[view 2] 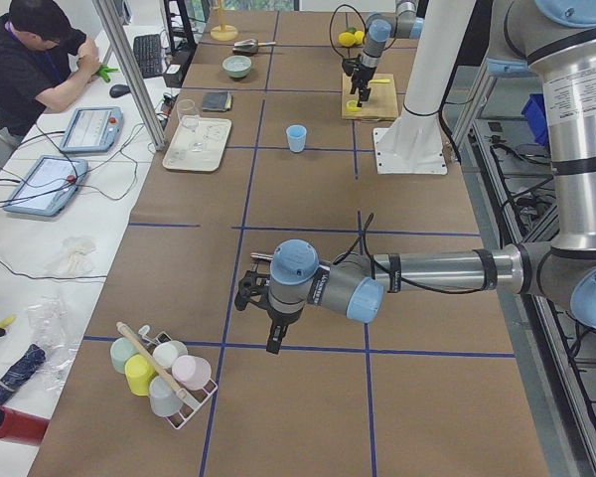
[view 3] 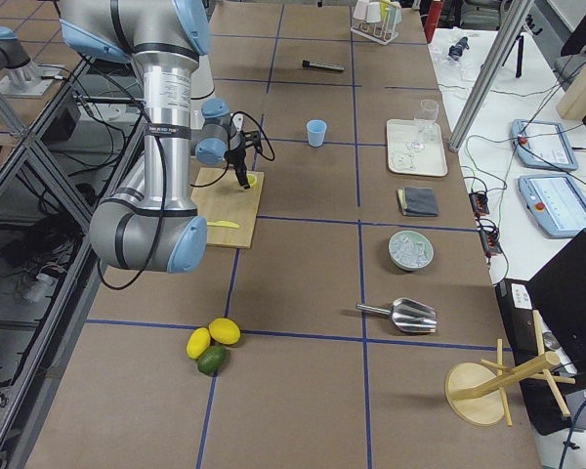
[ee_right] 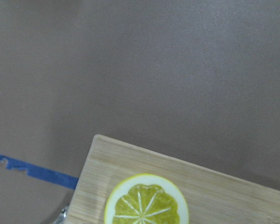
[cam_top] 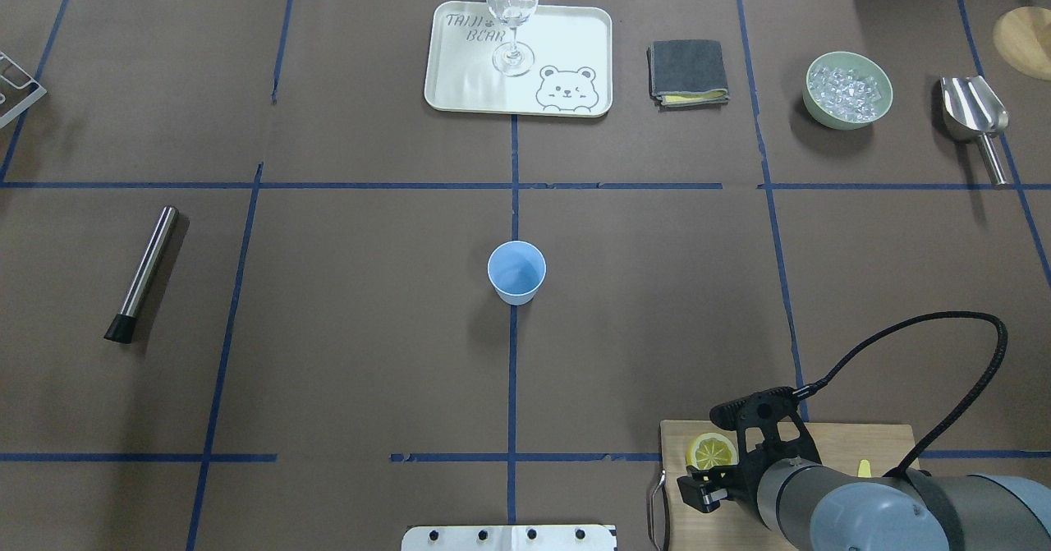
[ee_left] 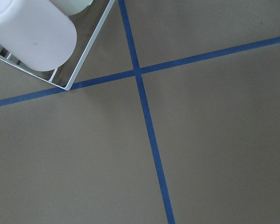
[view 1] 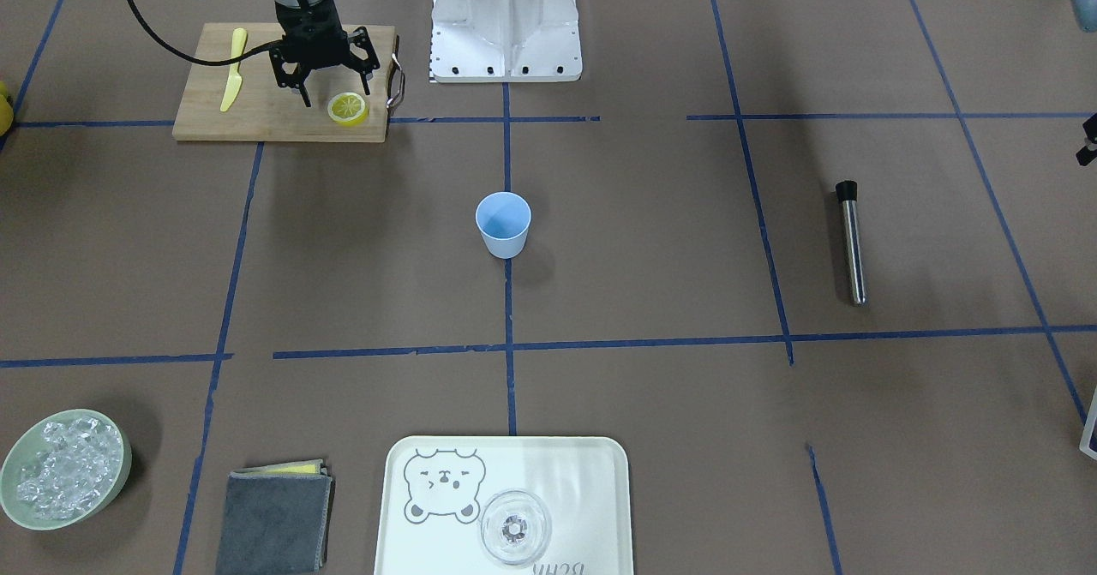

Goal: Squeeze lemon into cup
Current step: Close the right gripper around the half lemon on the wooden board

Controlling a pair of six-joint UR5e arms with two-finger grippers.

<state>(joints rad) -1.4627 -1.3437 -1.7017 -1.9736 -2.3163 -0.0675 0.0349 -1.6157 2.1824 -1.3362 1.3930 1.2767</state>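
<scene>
front-facing, right fingers [view 1: 366, 82]: spread wide, pinching nothing, poised over a wooden cutting board [view 1: 214, 125].
front-facing, lemon slice [view 1: 348, 109]: flat on the board, cut face up, at the corner by the board's metal handle [view 1: 396, 82]; it lies just below the fingertips, and contact cannot be told.
front-facing, yellow knife [view 1: 233, 69]: on the same board, at the far side from the slice.
front-facing, cup [view 1: 503, 224]: light blue, upright on the desk [view 1: 651, 241], on a blue tape line, well apart from the board.
front-facing, other stock: steel rod with a black end [view 1: 851, 241]; pale-green bowl of ice [view 1: 64, 468]; folded grey cloth [view 1: 274, 519]; cream bear tray [view 1: 591, 472] bearing a clear glass [view 1: 514, 528].
overhead, lemon slice [cam_top: 712, 452]: at the board's corner nearest the cup [cam_top: 516, 272], between the two black fingers.
overhead, steel scoop [cam_top: 975, 116]: beside the bowl of ice.
exterior left, left fingers [view 2: 275, 336]: pointing down above the desk near a rack of pastel cups [view 2: 164, 373]; spread or pressed together cannot be told.
exterior right, whole citrus [view 3: 213, 342]: two yellow and one green, grouped on the desk, well apart from the board.
left wrist, content: crossing blue tape lines and a corner of the wire rack; no fingers in frame.
right wrist, lemon slice [ee_right: 147, 200]: at the bottom edge, near the board's corner.
</scene>
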